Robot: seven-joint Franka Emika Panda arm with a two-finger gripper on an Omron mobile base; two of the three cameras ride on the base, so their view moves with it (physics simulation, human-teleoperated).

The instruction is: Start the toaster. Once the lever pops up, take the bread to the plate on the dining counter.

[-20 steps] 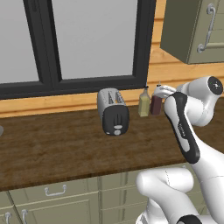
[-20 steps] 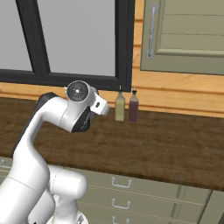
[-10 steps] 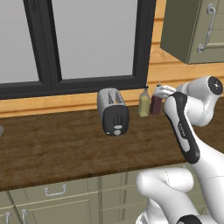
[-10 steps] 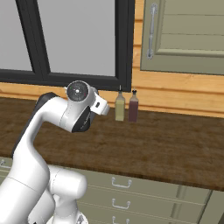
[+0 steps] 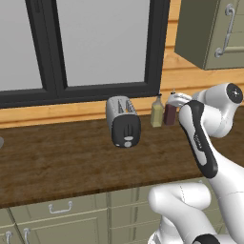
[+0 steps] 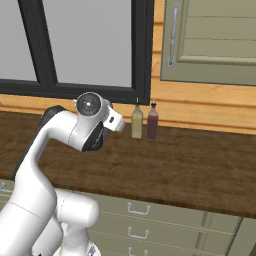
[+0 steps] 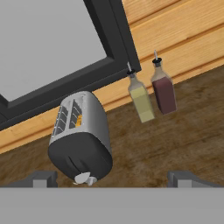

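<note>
The silver toaster (image 5: 122, 119) (image 7: 81, 135) stands on the dark wood worktop below the window, its black end panel facing the room. The pale lever (image 7: 83, 178) sits low on that panel, close beside a second pale knob. A tan edge of the bread (image 7: 78, 120) peeks from one slot. My gripper (image 7: 113, 179) hangs open in the air, well short of the toaster and to its right, with nothing between its fingertips (image 7: 43, 179). The white hand (image 5: 177, 99) (image 6: 115, 120) hovers in front of the bottles. The plate and the dining counter are out of view.
An olive bottle (image 5: 157, 112) (image 7: 141, 101) and a dark red bottle (image 5: 169, 113) (image 7: 164, 89) stand at the wall right of the toaster. Wall cabinets (image 6: 210, 40) hang at the upper right. Drawers (image 5: 59, 217) run under the worktop (image 5: 57, 162).
</note>
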